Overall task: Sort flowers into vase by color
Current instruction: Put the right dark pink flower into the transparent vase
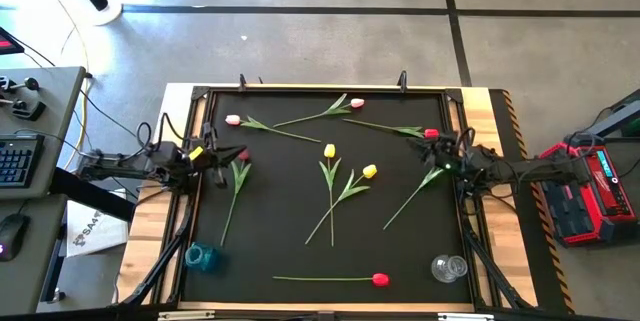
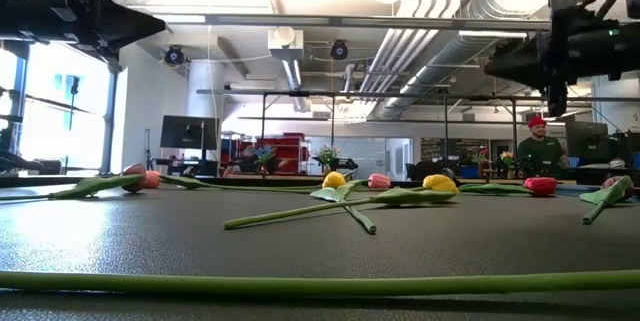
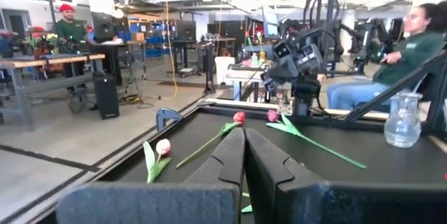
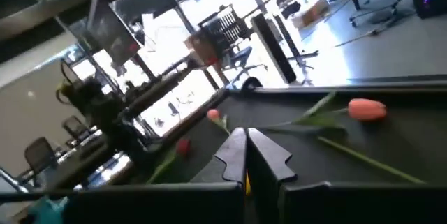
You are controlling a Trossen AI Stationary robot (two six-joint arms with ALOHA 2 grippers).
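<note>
Flowers (image 1: 331, 176) are thin green stems with leaves and small bud heads, scattered flat on the dark surface (image 1: 290, 241): two yellow mid-surface with stems crossing, two pink along the far edge, red ones near each side and one red (image 1: 380, 279) close to the front edge. A blue vase (image 1: 201, 257) stands at the front left corner, a clear vase (image 1: 449, 268) at the front right. In the low view the nearest stem runs off both edges, its head out of shot. Left pincer (image 1: 213, 155) is at the left edge, fingers (image 3: 225, 165) pressed together, holding nothing; a red flower (image 1: 240, 168) lies just beside it. Right pincer (image 1: 447, 164) is at the right edge, also closed and empty, with a red bud (image 1: 431, 133) near it and a long stem (image 1: 410, 199) running away from its tips.
</note>
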